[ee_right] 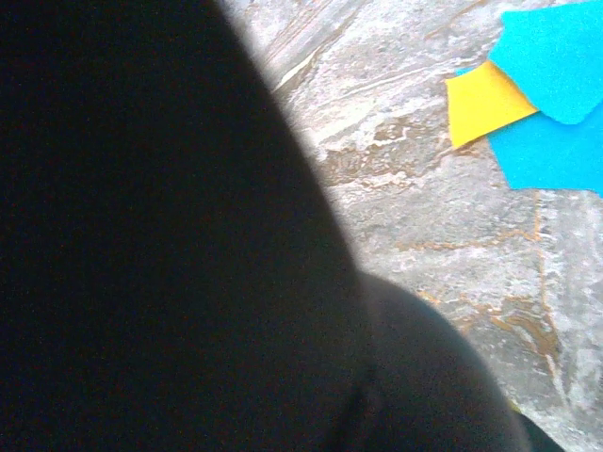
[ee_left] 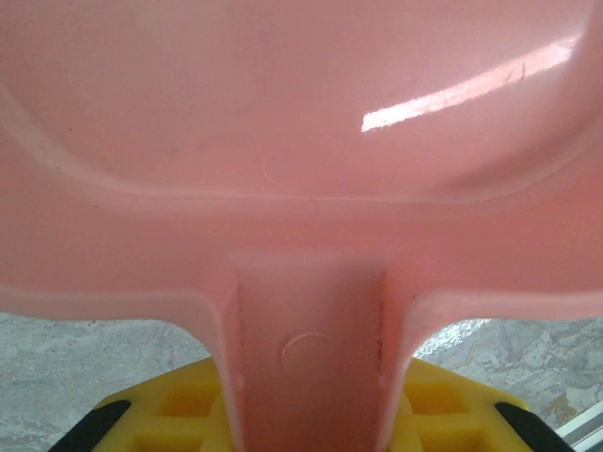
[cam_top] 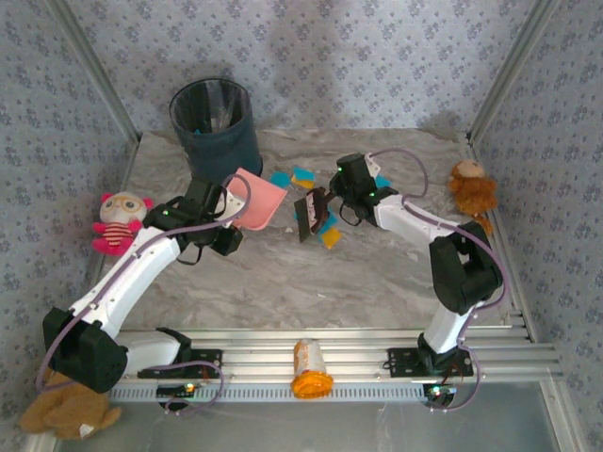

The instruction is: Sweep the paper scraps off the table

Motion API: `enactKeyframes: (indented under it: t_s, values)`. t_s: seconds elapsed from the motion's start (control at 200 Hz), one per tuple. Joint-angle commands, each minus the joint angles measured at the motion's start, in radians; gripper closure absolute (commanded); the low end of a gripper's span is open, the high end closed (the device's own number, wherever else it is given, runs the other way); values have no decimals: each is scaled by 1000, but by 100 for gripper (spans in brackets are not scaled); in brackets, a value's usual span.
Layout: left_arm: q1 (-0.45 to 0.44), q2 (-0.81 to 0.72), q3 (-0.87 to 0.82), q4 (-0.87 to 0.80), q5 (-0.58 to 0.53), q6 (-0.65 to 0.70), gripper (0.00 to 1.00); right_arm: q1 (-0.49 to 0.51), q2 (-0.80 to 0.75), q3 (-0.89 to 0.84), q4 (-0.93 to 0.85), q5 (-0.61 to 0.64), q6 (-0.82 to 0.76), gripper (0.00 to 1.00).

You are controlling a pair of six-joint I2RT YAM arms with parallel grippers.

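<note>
Now: Dustpan and Brush Both Gripped, Scraps Loose on the Marble

The left gripper (cam_top: 224, 205) is clamped on the moulded handle of the pink dustpan (cam_top: 258, 200), a smooth, glossy plastic scoop whose flat blade angles toward the middle of the table (cam_top: 311, 282). From the left wrist, that handle runs as a straight rib between the yellow fingers (ee_left: 179, 400). It has a round moulding mark, and a bright streak of glare crosses the pan's curved wall.

The right gripper (cam_top: 330, 200) is closed on a dark brush (cam_top: 309, 215), a blocky, rectangular piece standing tilted just right of the dustpan's lip. From the right wrist it reads as a matt black, rounded mass across the left side.

The paper scraps (cam_top: 328, 233) lie on the far middle of the tabletop, which is flat, grey-beige and streaked with brownish marble veins. They are thin, flat, roughly square pieces in turquoise and orange-yellow. A few sit just beyond the dustpan's far corner, a yellow and blue cluster lies right beside the brush, and one turquoise piece is near the right wrist. In the right wrist view a yellow scrap (ee_right: 482, 102) is partly covered by one turquoise piece and lies over another.

A round, dark-blue bin (cam_top: 215, 122) with a clear liner stands at the far left. An orange bottle (cam_top: 311, 369) lies on the ribbed aluminium rail (cam_top: 377, 363) at the near edge.
</note>
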Motion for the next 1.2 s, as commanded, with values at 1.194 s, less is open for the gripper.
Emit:
enactKeyframes:
  t_s: [1.194]
  values:
    - [-210,259,29,-159,-53,130,100,-20,-479,-242,54,106,-749,100]
